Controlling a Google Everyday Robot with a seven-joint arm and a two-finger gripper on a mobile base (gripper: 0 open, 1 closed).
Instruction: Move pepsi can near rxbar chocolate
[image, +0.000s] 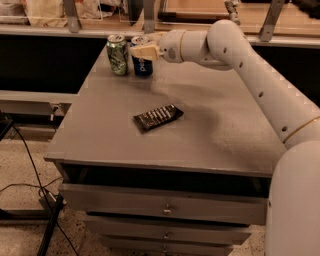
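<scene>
A grey flat-topped metal cabinet (220, 135) fills the middle of the view. Stacked drawers (165, 207) with small knobs sit under its top, and the upper one stands slightly out. Behind it runs a dark ledge with pale posts. On the left, black cables (30, 170) trail across a speckled floor.

At the far left corner of the top stand two cans, upright and just beside each other. One is a green-and-white patterned can (118, 56). To its right is the blue pepsi can with white lettering (144, 66).

The robot's white jointed arm (260, 85) reaches in from the right across the back of the cabinet. Its cream-coloured gripper (139, 50) lies against the upper part of the pepsi can, just below its rim. Whether the gripper is clamped on the can or merely set around it cannot be told from this angle.

The rxbar chocolate, a flat dark rectangular wrapper with pale lettering (158, 117), lies at a slant near the middle of the top. It is well apart from both cans, nearer the front edge.
</scene>
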